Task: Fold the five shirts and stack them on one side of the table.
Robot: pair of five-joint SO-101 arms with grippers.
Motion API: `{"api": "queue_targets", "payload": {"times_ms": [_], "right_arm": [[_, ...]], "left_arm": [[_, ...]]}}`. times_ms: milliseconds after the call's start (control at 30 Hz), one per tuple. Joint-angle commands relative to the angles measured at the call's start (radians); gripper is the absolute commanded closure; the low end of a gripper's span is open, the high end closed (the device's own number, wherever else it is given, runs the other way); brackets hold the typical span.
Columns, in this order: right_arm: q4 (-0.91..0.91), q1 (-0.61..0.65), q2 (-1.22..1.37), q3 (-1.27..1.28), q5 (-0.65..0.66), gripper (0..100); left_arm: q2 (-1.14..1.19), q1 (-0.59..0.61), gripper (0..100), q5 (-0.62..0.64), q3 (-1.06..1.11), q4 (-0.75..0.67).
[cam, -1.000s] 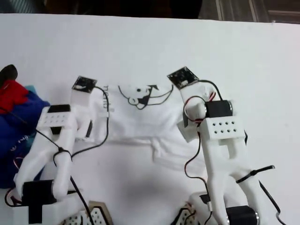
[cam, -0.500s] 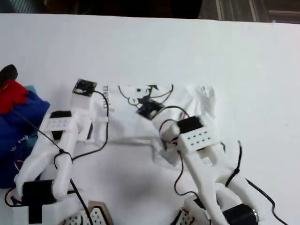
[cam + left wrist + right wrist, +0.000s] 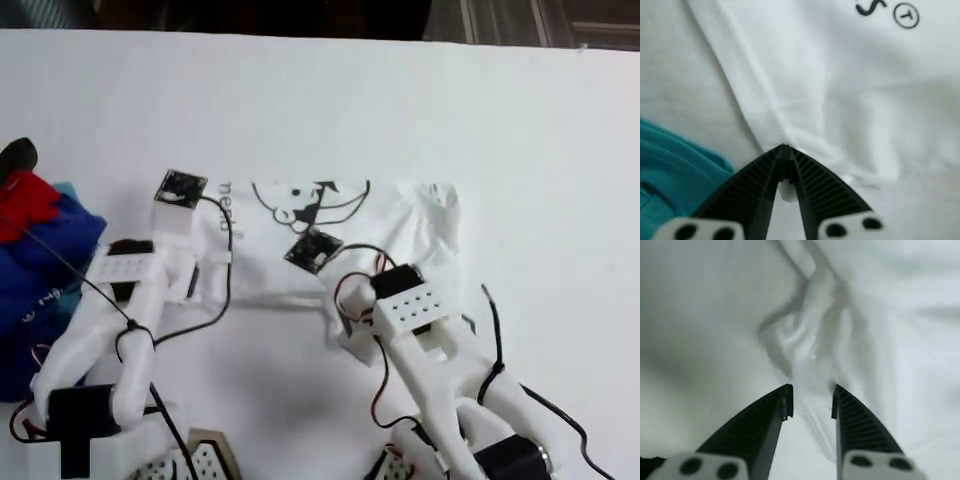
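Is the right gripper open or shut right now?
Open: on the right gripper the fingertips stand apart, with a ridge of the white shirt between them.

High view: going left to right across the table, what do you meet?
pile of coloured shirts → left arm → white shirt → bare table. The right arm lies over the white shirt, so it has no clear place.

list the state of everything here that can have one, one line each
white shirt: folded in half on the table, print up, rumpled on one side
left end effector: shut, pinching the white shirt's edge
right end effector: open, straddling a ridge of the shirt's cloth
heap of coloured shirts: unfolded, bunched at the table's edge
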State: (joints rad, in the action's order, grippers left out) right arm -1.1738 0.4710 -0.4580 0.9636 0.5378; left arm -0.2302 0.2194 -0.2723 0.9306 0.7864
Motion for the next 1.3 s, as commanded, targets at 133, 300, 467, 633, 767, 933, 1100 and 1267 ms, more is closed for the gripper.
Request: {"api": "queue_targets", "payload": {"times_ms": [133, 300, 467, 633, 767, 933, 1100, 1267], "right_arm": [[0.139, 0.002, -0.027, 0.054, 0.003, 86.5], [0.222, -0.002, 0.039, 0.089, 0.003, 86.5], [0.24, -0.059, 0.093, 0.072, 0.0, 94.7], [0.163, -0.101, 0.022, 0.031, 0.0, 98.1], [0.085, -0.091, -0.084, -0.002, 0.0, 97.9], [0.028, -0.091, -0.142, -0.006, 0.0, 97.9], [0.021, -0.091, -0.142, 0.002, -0.002, 97.4], [0.038, -0.091, -0.14, -0.002, -0.002, 88.7]], "left_arm": [[-0.028, 0.006, 97, 0.002, 0.002, -0.017], [-0.028, 0.006, 97, 0.002, 0.002, -0.017], [-0.028, 0.006, 97, 0.002, 0.004, -0.017], [-0.028, 0.006, 97, 0.002, 0.004, -0.017], [-0.028, 0.005, 97, 0.002, 0.004, -0.017], [-0.028, 0.005, 97, 0.002, 0.004, -0.017], [-0.028, 0.005, 97, 0.002, 0.004, -0.017], [-0.028, 0.005, 97, 0.002, 0.004, -0.017]]}}
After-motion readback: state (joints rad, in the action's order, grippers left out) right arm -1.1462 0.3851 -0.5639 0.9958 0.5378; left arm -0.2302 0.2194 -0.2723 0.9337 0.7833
